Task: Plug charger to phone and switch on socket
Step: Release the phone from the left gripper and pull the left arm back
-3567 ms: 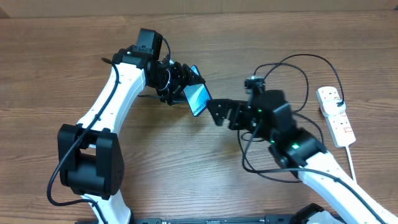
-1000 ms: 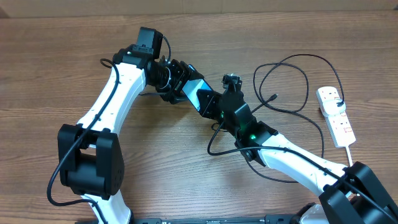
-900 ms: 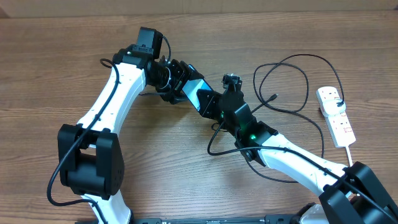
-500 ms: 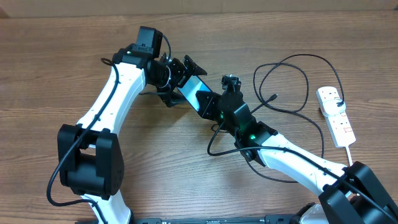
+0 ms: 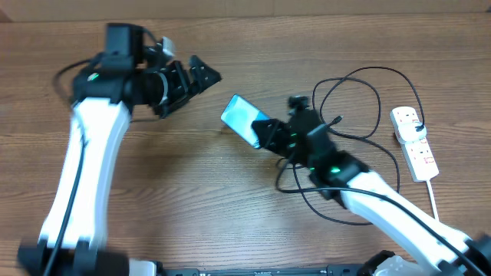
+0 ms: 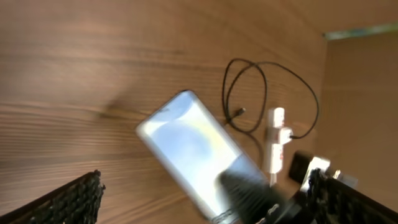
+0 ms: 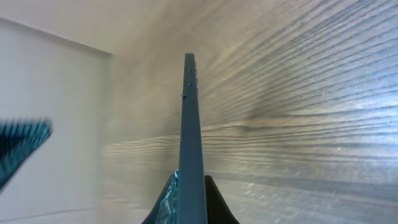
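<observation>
The left end effector (image 5: 193,86) has let go of the phone (image 5: 242,117) and swung back toward the far left of the desk (image 5: 192,199). Its jaws are spread wide and empty, well apart from the handset. The right end effector (image 5: 265,133) is now clenched on the phone's near end and grasps it alone, with the screen facing the overhead camera.

From the right wrist, the handset shows edge-on as a thin dark slab rising between the two fingers (image 7: 166,198). Only bare desk lies between the released left end effector and the phone.

Just beyond the right arm, the charger (image 5: 367,84) lies in loose loops, thin and black. Its small connector tip (image 5: 337,120) rests free near the right wrist, not touching the phone. One loop passes beneath the right arm.

Farther right lies the socket (image 5: 415,143), a white elongated plastic strip with red-marked switches and a thick white cord (image 5: 431,195).

The phone's screen is glossy light blue with black edges. The desk is brown wood with a streaked grain.
</observation>
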You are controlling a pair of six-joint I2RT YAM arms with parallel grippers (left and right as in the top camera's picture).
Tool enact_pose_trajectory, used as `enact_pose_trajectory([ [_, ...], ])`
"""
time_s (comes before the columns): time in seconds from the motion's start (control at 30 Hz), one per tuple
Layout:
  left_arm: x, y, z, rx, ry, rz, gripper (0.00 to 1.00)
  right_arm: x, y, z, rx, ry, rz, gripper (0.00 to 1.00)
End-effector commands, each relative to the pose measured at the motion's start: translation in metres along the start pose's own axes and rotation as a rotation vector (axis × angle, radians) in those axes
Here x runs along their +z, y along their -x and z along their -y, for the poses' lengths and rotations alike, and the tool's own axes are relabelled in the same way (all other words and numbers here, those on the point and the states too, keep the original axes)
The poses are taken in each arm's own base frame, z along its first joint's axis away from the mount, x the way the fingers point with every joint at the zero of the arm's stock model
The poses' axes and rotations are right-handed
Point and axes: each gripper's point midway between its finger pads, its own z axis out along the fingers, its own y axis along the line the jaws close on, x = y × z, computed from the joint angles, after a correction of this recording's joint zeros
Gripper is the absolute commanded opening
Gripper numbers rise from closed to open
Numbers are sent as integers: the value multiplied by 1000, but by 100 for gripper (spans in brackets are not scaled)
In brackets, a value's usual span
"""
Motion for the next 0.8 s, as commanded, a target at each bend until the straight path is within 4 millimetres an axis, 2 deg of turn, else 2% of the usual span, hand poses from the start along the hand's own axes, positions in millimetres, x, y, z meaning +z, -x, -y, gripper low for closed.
enact_pose_trajectory([
  [0.0, -65, -1, 8, 232, 127, 198, 100, -45, 16, -47, 69, 212, -61, 4],
  [0.13, -115, -21, 14, 275, 173, 315, 100, -71, 17, -54, 78, 270, -113, 4],
  [0.3, -172, -56, 17, 337, 210, 450, 100, -85, -1, -17, 152, 102, -162, 4],
  [0.37, -195, -73, 10, 348, 247, 513, 99, -88, -7, -5, 161, 48, -171, 4],
  [0.43, -213, -92, 0, 346, 277, 573, 99, -89, -9, -2, 119, 37, -175, 4],
  [0.57, -223, -126, -18, 312, 254, 643, 100, -86, -8, 8, 134, 2, -155, 4],
  [0.7, -212, -148, -45, 168, 224, 675, 100, -75, -13, 37, 422, -66, -107, 4],
  [0.77, -197, -155, -61, 66, 210, 658, 99, -66, -13, 34, 515, 21, -100, 4],
])
